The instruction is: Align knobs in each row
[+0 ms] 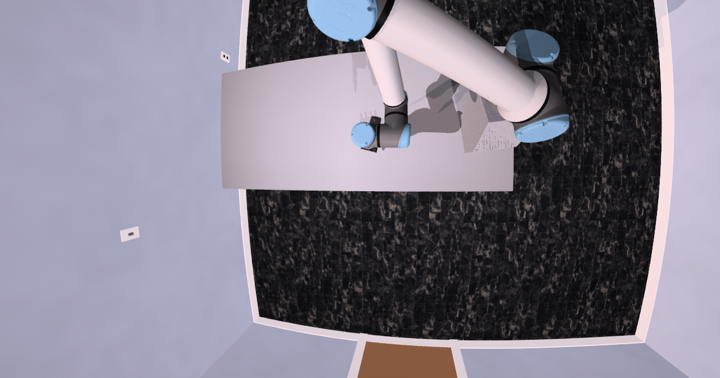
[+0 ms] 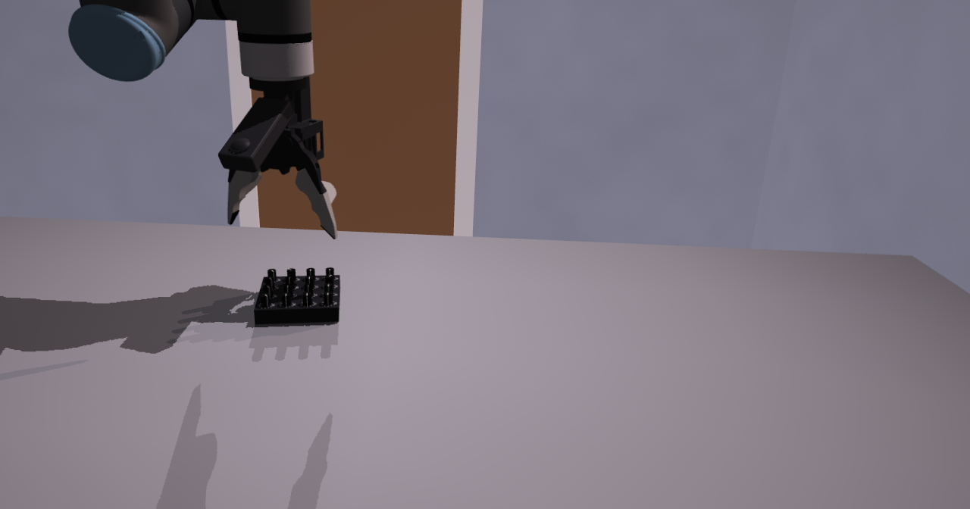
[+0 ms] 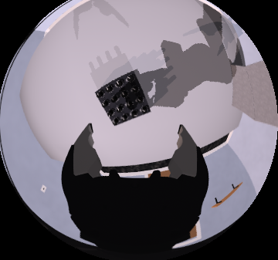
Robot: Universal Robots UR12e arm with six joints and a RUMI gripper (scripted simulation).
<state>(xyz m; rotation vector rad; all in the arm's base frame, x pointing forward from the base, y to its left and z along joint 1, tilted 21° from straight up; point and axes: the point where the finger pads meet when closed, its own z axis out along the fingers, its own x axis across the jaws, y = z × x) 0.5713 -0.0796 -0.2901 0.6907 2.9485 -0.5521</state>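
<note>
The black knob box (image 2: 296, 314) (image 3: 123, 98) lies flat on the table, with upright black knobs in a four-by-four grid on its top. In the top view the arm's wrist hides most of it. My gripper (image 2: 283, 229) (image 3: 135, 124) is open and empty. Its fingertips hang above the box, touching nothing, in the exterior view. In the wrist view the box shows beyond the fingertips, left of the middle, turned at an angle. Shadow falls over part of its top. The knob pointers and marks are too small and dark to read.
The long pale table (image 1: 292, 139) (image 2: 610, 370) (image 3: 58, 98) carries the box. A blocky pale stand (image 1: 473, 124) (image 3: 252, 90) is under the arm's base end at the table's right in the top view. Arm shadows fall beside the box.
</note>
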